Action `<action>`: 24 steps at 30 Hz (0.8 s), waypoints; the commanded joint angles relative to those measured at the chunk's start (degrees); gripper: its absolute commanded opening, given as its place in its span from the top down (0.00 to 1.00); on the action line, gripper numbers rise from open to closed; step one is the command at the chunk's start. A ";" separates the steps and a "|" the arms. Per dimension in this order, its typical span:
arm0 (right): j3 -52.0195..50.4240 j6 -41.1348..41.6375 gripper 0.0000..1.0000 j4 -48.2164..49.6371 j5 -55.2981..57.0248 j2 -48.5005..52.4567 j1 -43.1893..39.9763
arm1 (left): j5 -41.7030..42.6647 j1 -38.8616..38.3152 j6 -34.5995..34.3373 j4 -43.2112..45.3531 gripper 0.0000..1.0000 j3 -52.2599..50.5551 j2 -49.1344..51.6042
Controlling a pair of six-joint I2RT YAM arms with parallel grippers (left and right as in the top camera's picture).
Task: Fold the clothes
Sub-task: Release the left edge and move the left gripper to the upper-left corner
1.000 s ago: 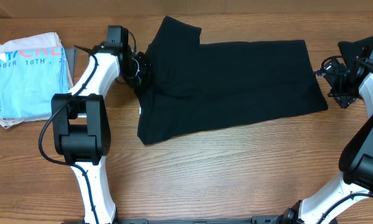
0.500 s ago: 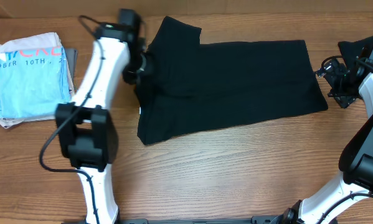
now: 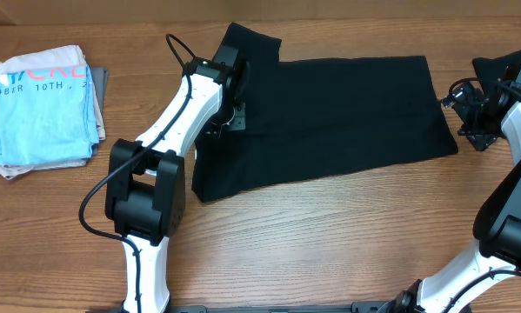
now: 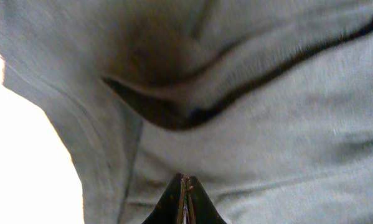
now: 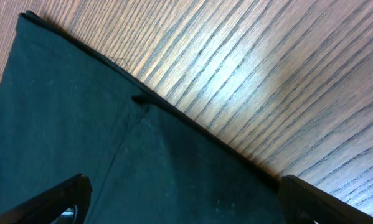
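The large plain black short-sleeved T-shirt (image 3: 338, 113) lies spread across the middle of the brown wooden desk (image 3: 312, 243). The left gripper (image 3: 232, 117) sits over the shirt's left part, near the sleeve. Its jaws are pressed fully together above the fabric, though I cannot tell whether any cloth is pinched. The right gripper (image 3: 463, 115), just beside the shirt's right edge, stands wide open and holds nothing.
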 commanded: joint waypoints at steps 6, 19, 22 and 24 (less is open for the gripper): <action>1.31 -0.42 0.00 0.17 0.28 -2.08 0.07 | -5.33 0.15 0.00 3.96 0.96 -4.90 -0.24; 1.31 -0.42 0.00 0.20 0.28 -2.08 0.07 | -5.31 0.44 -1.49 12.11 0.96 -8.31 -0.24; 1.31 -0.39 0.00 0.17 0.28 -2.08 0.07 | -5.35 0.44 -1.49 12.92 0.96 -8.33 -0.24; 1.31 -0.42 0.00 0.17 0.28 -2.08 0.07 | -5.16 0.55 -1.51 13.51 0.96 -8.33 -0.24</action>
